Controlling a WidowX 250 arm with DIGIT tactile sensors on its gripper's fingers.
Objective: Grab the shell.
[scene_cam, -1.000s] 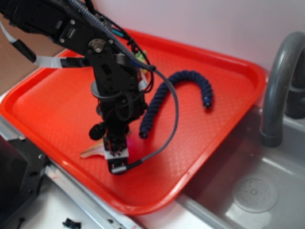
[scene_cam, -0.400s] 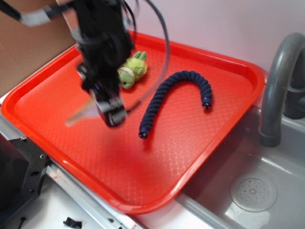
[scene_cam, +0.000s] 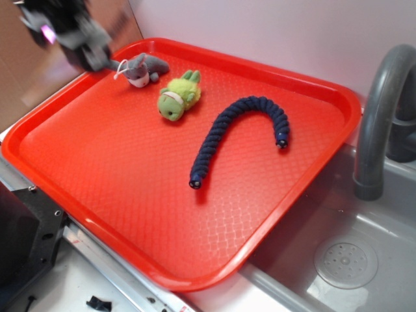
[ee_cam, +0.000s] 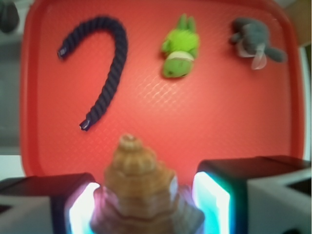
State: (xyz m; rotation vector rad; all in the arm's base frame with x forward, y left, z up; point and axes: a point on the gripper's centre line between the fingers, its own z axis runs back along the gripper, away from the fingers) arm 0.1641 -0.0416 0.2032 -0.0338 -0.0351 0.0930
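Note:
The wrist view shows the shell [ee_cam: 139,185], a tan-orange knobby spiral, with its whorled end pointing away from the camera. It sits between the two lit fingers [ee_cam: 80,207] of my gripper [ee_cam: 145,204], which is shut on it and holds it high above the red tray [ee_cam: 34,97]. Seen from the exterior camera, the gripper [scene_cam: 71,36] is a dark motion blur at the top left of the picture. The shell cannot be made out in that blur.
On the red tray [scene_cam: 97,227] lie a green plush toy [scene_cam: 180,94], a grey plush toy [scene_cam: 143,68] at the far left, and a curved dark blue rope [scene_cam: 237,130]. A grey faucet [scene_cam: 380,117] and metal sink [scene_cam: 344,260] stand to the right.
The gripper rose nearly straight up from the tray with the shell in it. Both plush toys are now uncovered.

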